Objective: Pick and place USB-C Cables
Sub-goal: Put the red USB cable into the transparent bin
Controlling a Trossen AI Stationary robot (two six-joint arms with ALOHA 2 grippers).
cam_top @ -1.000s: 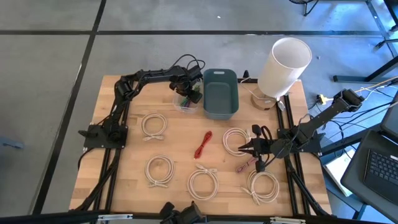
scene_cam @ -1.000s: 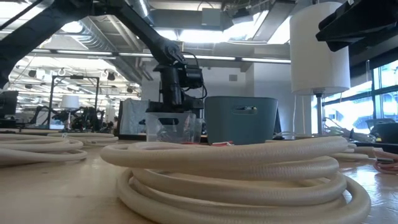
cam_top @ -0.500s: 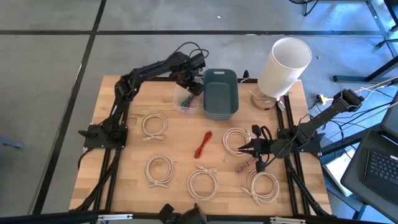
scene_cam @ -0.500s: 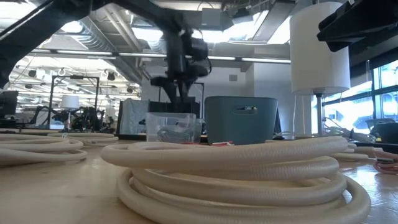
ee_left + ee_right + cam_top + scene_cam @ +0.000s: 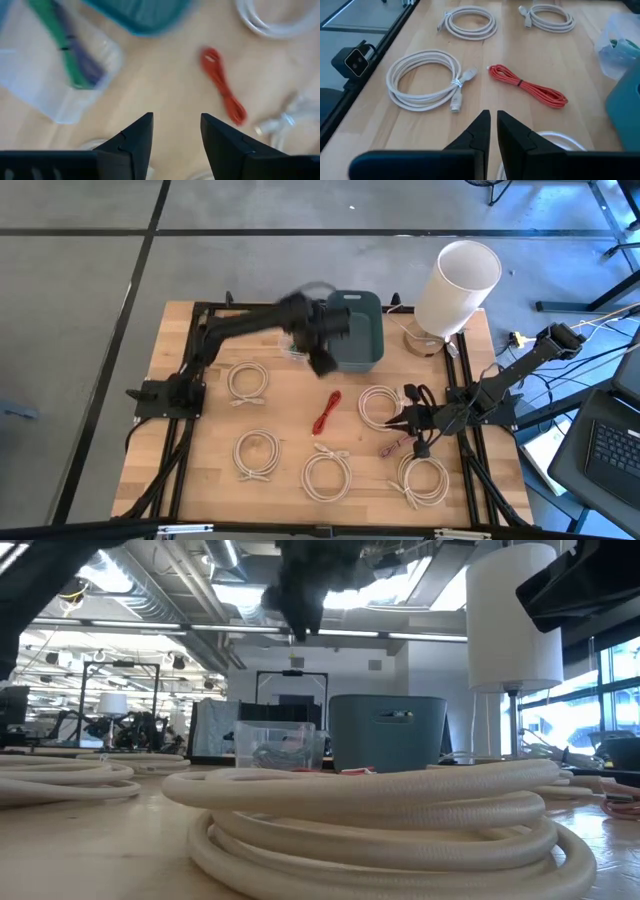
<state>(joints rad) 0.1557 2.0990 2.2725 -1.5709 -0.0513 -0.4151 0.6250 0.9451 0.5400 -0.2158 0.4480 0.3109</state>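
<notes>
Left gripper (image 5: 322, 360), fingers parted and empty, hangs mid-frame between the teal bin (image 5: 360, 340) and the red cable (image 5: 327, 412), bare wood around it. Right gripper (image 5: 392, 420), nearly closed and empty, rests right of center beside a white coil (image 5: 377, 405).

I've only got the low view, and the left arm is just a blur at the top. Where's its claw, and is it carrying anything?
Observer: The left claw is open and empty, above bare wood next to the teal bin.
Operator: What's in the clear tub?
Observer: A green cable and a purple cable.
Operator: And the right claw?
Observer: The right claw is shut, holding nothing, beside a white coil on the table's right side.
</notes>
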